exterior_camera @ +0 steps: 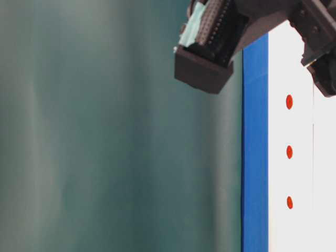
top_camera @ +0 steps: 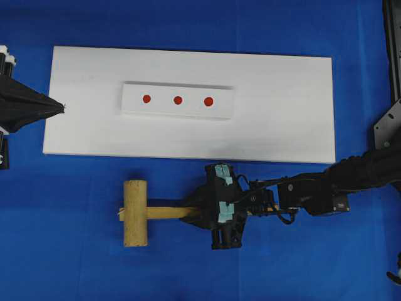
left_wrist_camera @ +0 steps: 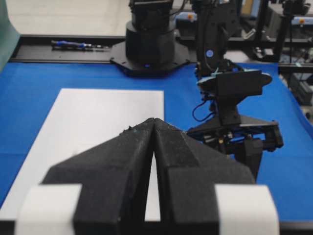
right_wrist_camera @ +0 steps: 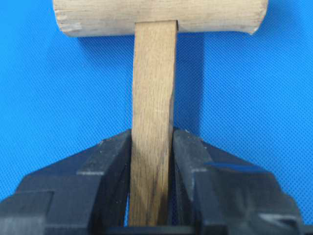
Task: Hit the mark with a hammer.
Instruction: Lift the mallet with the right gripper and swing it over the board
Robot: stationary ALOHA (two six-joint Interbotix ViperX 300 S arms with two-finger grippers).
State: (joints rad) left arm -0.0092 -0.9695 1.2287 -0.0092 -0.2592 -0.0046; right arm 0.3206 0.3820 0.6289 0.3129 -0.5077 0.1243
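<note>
Right gripper [right_wrist_camera: 151, 147] pinching the hammer [top_camera: 141, 213] handle, still flat on blue cloth below the board; left gripper [left_wrist_camera: 153, 127] pressed together, idle. Grip's mid-handle, so head could droop/twist & miss the mark [top_camera: 178, 100] imo.

One camera looks straight down on the right gripper [top_camera: 195, 212], whose own close camera faces the hammer [right_wrist_camera: 152, 98] ahead.
</note>
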